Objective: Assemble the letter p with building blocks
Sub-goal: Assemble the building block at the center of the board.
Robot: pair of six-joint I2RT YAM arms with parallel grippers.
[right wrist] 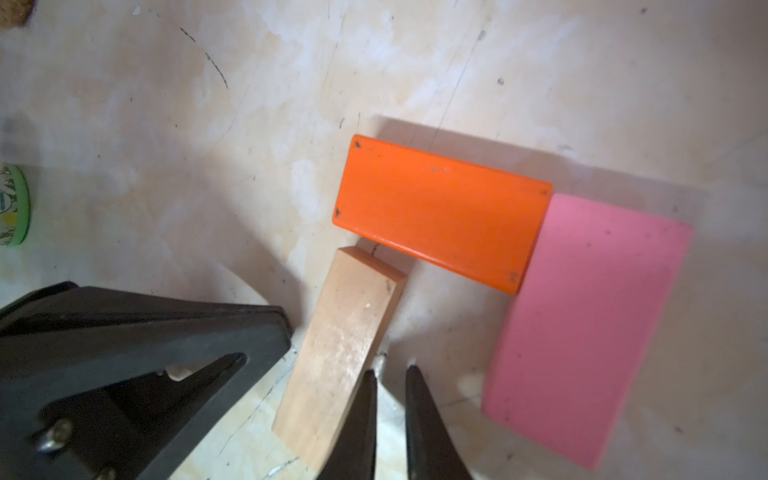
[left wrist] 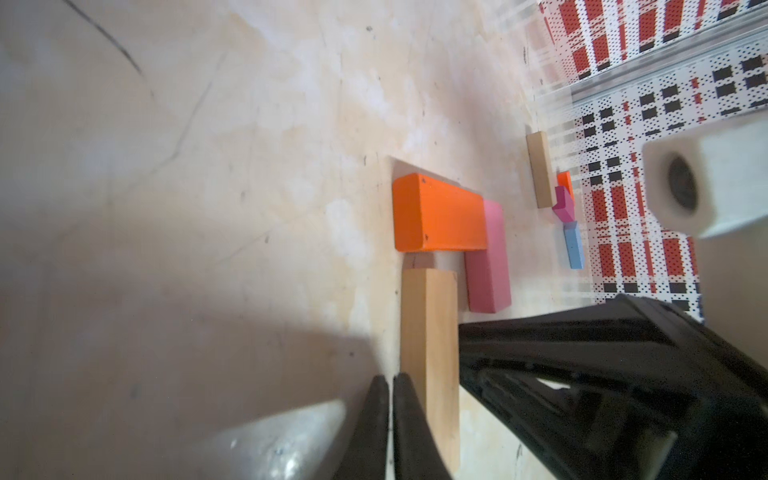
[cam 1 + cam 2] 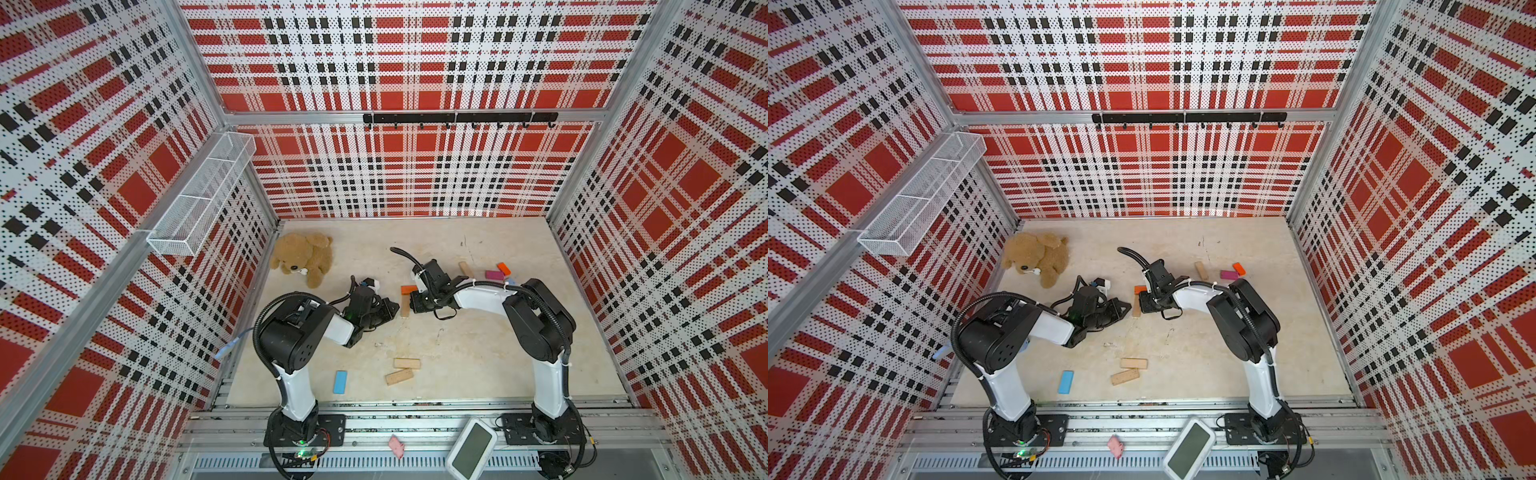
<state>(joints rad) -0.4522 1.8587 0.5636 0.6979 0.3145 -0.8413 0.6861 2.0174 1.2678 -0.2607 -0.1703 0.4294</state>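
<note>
Pink block mostly hidden under right arm in top views.

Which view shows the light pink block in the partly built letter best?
The right wrist view: the light pink block is at the right of it, lying flat, its long side against the orange block's end. The left wrist view shows it smaller. In both top views the right arm hides it.

Robot test cell: plaid perforated walls, aluminium framing.
</note>
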